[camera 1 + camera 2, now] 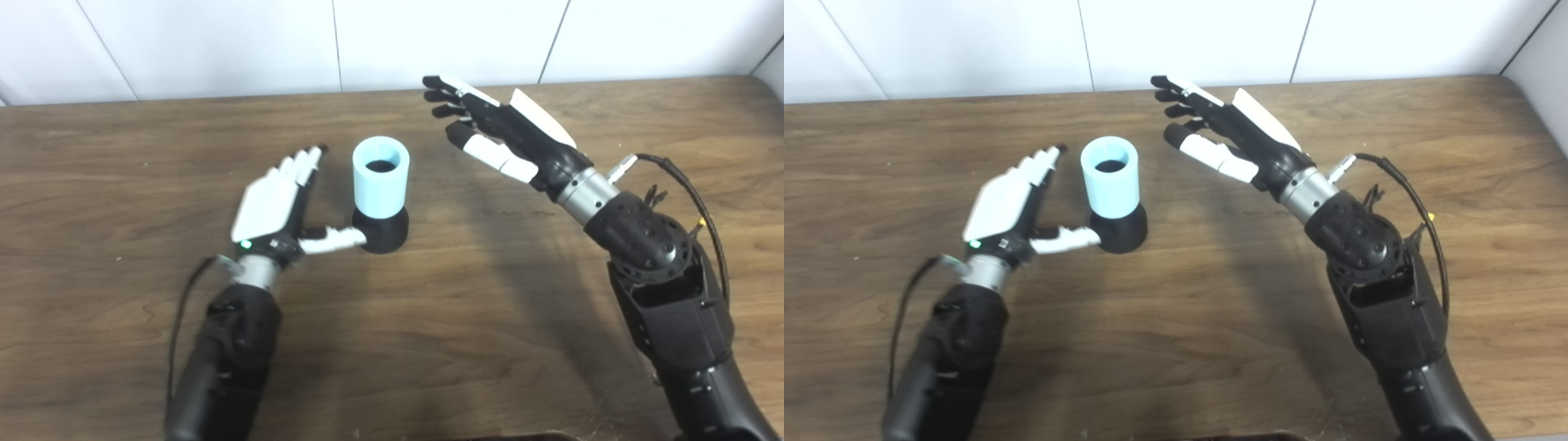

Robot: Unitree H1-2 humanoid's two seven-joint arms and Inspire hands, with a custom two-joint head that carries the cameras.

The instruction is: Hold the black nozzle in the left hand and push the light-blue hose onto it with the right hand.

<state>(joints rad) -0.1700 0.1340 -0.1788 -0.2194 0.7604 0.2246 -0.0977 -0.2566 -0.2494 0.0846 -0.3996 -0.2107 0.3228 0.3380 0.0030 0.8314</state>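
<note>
Spreading across both views, a brown wood-grain table point(122, 153) is seen, backed by a white panelled wall point(214, 43); nothing else is laid on it near the work, and nothing stands between either hand and the parts.

At the left, the left hand point(275, 205) is held low over the table, its white back turned up and its fingers point(303, 162) stretched forward and close together, pointing toward the wall. Its thumb point(334, 240) is spread out sideways to the right, and the tip is seen touching, or all but touching, the base of the black nozzle point(383, 229). Nothing is gripped: the hand is wide, with the fingers lying just beside the parts rather than around them. A thin cable point(184, 294) is looped by the wrist.

In the middle, the black nozzle is stood upright on the table as a short rounded base. The light-blue hose point(380, 174) is seated on top of it, also upright: a short, thick-walled pale tube with an open top, inside which a dark round opening is visible.

To the right, the right hand point(499, 131) is raised above the table, well apart from the hose, tilted with its palm facing left toward it. Its fingers are spread and extended, and nothing is held. A black cable point(692, 190) is arched beside the right forearm.
</note>
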